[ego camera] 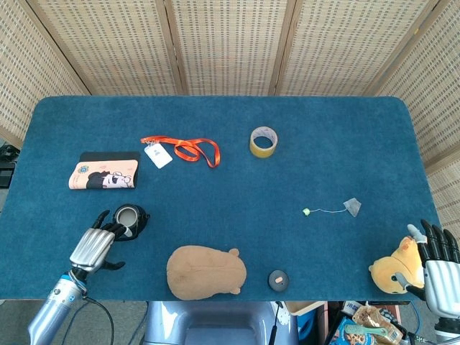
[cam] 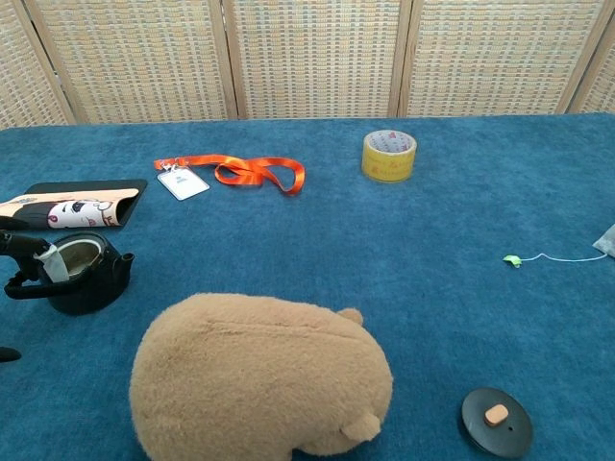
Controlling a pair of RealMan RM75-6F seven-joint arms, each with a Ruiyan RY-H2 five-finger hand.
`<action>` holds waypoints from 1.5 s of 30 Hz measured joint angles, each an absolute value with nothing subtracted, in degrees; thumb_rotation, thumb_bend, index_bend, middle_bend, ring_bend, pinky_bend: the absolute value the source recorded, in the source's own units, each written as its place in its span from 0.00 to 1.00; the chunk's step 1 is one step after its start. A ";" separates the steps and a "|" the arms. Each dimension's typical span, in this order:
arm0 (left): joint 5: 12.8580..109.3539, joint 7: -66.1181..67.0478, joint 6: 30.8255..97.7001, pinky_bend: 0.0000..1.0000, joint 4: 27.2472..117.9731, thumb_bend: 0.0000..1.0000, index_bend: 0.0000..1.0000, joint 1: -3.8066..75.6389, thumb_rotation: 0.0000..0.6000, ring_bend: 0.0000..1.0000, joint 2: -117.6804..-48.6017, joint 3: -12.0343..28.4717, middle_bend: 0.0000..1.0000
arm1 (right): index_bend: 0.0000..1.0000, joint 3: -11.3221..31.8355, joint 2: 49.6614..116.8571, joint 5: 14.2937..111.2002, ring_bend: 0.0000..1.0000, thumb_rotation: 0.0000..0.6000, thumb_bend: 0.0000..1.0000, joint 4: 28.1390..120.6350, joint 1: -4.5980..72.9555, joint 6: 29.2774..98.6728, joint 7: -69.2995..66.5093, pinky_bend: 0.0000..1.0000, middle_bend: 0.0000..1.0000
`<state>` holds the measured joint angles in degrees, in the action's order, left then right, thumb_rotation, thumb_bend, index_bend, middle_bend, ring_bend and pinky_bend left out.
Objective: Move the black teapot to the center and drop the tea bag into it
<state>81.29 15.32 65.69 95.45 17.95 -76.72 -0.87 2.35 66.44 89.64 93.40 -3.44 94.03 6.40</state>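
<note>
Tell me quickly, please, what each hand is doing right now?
Left hand: fingers at the black teapot, at its rim; whether it grips cannot be told.
Right hand: open, holding nothing, beside the yellow plush toy.

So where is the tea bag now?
In the head view the tea bag lies on the table's right side, alone, above the yellow plush toy by the right hand.

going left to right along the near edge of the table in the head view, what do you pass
left robot hand → black teapot → brown plush toy → black teapot lid → yellow plush toy → right robot hand
</note>
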 measured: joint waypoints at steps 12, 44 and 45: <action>81.68 16.30 66.53 0.00 95.49 0.10 0.42 17.33 1.00 0.32 -77.08 -2.13 0.40 | 0.14 2.27 66.39 89.58 0.00 1.00 0.18 93.16 -3.70 94.05 5.82 0.00 0.11; 78.95 17.47 64.94 0.00 93.51 0.10 0.63 18.42 1.00 0.47 -78.85 -1.33 0.60 | 0.14 2.49 66.42 88.84 0.00 1.00 0.18 93.18 -4.28 94.26 5.29 0.00 0.11; 78.94 17.40 64.97 0.00 93.45 0.10 0.64 18.49 1.00 0.49 -78.91 -1.22 0.61 | 0.14 2.52 66.43 88.81 0.00 1.00 0.18 93.19 -4.27 94.25 5.29 0.00 0.11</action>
